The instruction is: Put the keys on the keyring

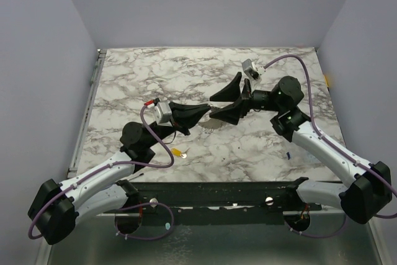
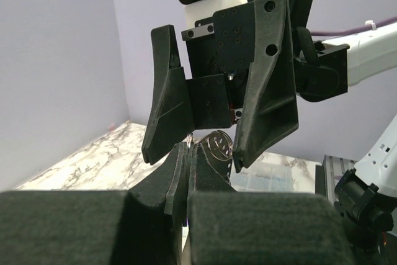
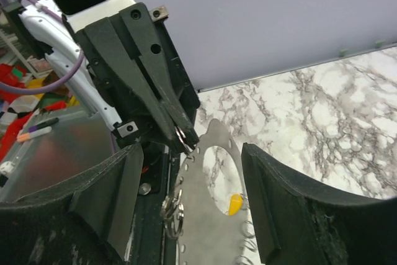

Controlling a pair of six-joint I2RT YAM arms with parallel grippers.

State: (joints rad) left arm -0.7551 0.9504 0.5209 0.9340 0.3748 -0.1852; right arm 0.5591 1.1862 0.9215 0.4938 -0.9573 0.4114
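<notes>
The keyring is a flat grey hoop with a wide hole, small holes along its rim and little wire rings hanging from them. My left gripper is shut on its rim and holds it above the table. In the left wrist view the pinch shows with a wire loop beside it. My right gripper stands open, one finger on each side of the hoop, not touching it. From above, the two grippers meet tip to tip. A yellow-headed key lies on the marble, also visible through the hoop.
The marble table is walled at the back and sides. A clear plastic box lies behind the grippers in the left wrist view. The dark base rail runs along the near edge.
</notes>
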